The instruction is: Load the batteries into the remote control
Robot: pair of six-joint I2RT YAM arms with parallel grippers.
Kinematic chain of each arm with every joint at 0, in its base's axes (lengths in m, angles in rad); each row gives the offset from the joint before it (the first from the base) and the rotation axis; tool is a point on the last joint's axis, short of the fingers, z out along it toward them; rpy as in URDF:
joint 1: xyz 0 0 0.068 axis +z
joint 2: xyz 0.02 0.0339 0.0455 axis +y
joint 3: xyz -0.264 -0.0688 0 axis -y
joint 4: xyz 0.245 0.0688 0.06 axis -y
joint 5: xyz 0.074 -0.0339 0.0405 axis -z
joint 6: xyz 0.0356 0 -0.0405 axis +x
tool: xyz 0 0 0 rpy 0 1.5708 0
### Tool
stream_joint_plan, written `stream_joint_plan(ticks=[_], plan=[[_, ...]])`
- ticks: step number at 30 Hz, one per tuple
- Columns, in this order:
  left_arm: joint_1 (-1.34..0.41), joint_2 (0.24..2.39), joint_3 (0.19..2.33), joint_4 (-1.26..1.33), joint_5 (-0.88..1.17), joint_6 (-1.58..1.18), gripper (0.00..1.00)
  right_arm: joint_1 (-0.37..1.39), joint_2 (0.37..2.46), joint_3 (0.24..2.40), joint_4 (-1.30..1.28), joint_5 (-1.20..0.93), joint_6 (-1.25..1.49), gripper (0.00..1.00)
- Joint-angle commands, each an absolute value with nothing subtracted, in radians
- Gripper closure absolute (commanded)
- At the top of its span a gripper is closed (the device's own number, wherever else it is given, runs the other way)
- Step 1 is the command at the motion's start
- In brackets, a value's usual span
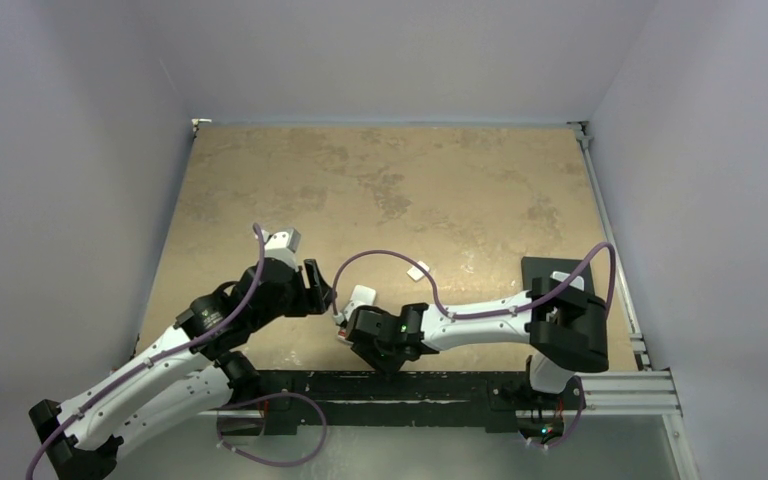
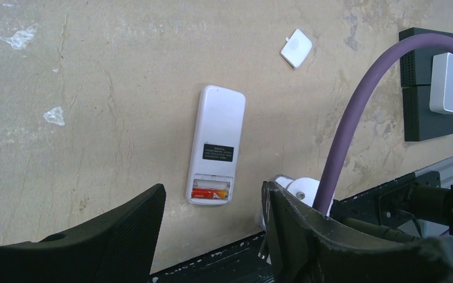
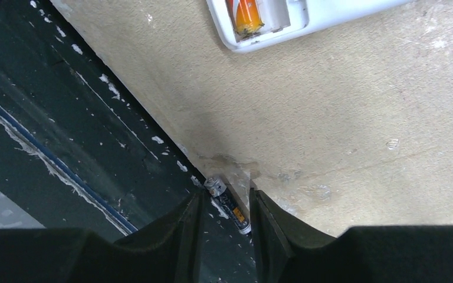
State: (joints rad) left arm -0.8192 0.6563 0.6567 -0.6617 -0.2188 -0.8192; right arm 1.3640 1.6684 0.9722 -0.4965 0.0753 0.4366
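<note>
The white remote control (image 2: pixel 215 144) lies back up on the table, its battery bay open at the near end. One red battery (image 2: pixel 209 192) sits in the bay's lower slot, and the slot above it is empty. The remote's end also shows in the right wrist view (image 3: pixel 259 26). A second battery (image 3: pixel 230 205), dark with an orange patch and a silver end, lies at the table's near edge against the black rail. My right gripper (image 3: pixel 225 193) is open, with a finger on each side of this battery and not touching it. My left gripper (image 2: pixel 212 236) is open and empty, just short of the remote.
A small white square plastic piece (image 2: pixel 296 48) lies beyond the remote. A pale grey block (image 2: pixel 446 82) sits on a black pad (image 2: pixel 416 118) at the right. The black rail (image 3: pixel 94 118) runs along the near edge. The two grippers (image 1: pixel 322 292) (image 1: pixel 352 338) are close together.
</note>
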Motion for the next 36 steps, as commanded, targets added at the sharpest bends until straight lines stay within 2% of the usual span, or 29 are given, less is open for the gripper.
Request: stream_joint_plan(ticks=[1,6,13,19,25,31,36], plan=[[-0.817,0.645,0.696,-0.657,-0.237,-0.826,0.39,1.378,1.674,1.011,-0.538,0.153,0.447,0.61],[-0.818,0.643,0.695,-0.656,-0.241,-0.826,0.38,1.380,1.671,1.007,-0.550,0.191,0.469,0.69],[-0.816,0.643,0.695,-0.658,-0.244,-0.825,0.38,1.379,1.678,0.996,-0.555,0.228,0.490,0.72],[-0.816,0.647,0.694,-0.656,-0.245,-0.826,0.38,1.379,1.653,0.979,-0.555,0.238,0.557,0.81],[-0.817,0.649,0.688,-0.641,-0.242,-0.826,0.38,1.367,1.567,0.960,-0.554,0.305,0.647,0.89],[-0.816,0.655,0.691,-0.624,-0.232,-0.825,0.38,1.298,1.445,0.902,-0.516,0.328,0.751,0.92],[-0.817,0.670,0.681,-0.584,-0.219,-0.824,0.37,1.220,1.332,0.799,-0.383,0.284,0.854,0.93]])
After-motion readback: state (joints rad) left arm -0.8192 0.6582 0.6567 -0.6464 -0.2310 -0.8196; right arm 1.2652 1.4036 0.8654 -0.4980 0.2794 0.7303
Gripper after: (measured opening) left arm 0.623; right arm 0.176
